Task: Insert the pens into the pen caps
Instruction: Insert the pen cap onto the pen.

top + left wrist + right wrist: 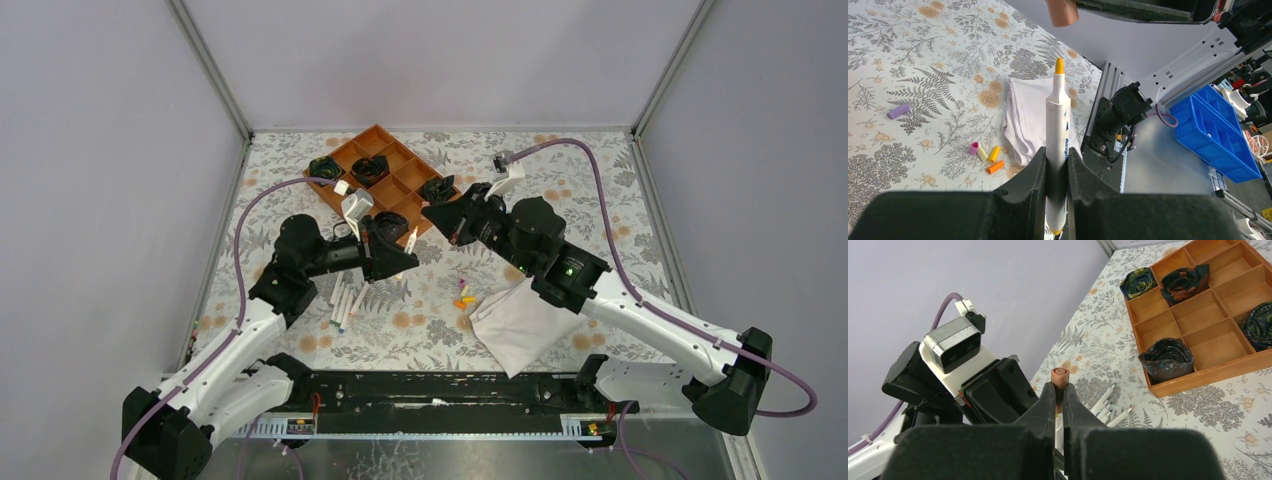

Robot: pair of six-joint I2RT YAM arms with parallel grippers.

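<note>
Left gripper [1056,159]: fingers closed on one white pen [1056,117], gripped low on the barrel, with the orange-yellow tip standing well clear above the fingertips. Right gripper [1059,390]: fingers pinched on a brownish cap [1060,375], its open end protruding just past the fingertips. In the left wrist view this cap sits beyond the pen's tip, not touching it. Spare pens [1108,405]: white, lying together on the table [923,65] just beyond the right fingers. Loose caps [994,153]: pink, yellow and orange, clustered right of the left fingers beside a folded white cloth [1023,112]; purple cap [898,111] farther back. Wooden tray [1198,315]: rolled dark fabrics [1166,354] in several compartments, behind and left of the right fingers.
</note>
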